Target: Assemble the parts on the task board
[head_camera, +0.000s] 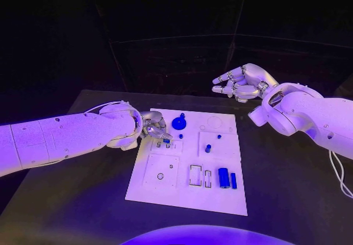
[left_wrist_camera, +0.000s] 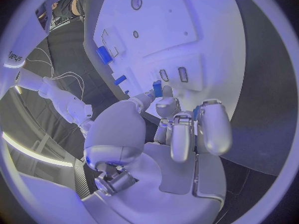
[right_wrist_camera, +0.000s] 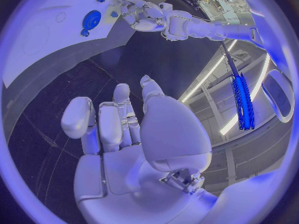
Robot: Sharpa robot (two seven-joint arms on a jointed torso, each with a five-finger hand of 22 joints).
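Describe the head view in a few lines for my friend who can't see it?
The robot's left hand holds a small blue part over the left side of a white task board on a black table. The right hand hangs empty in the air beyond the board's far edge. A blue gear and several blue pieces rest on the board.

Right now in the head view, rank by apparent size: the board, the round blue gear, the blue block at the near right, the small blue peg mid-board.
Largest to smallest:
1. board
2. block
3. gear
4. peg
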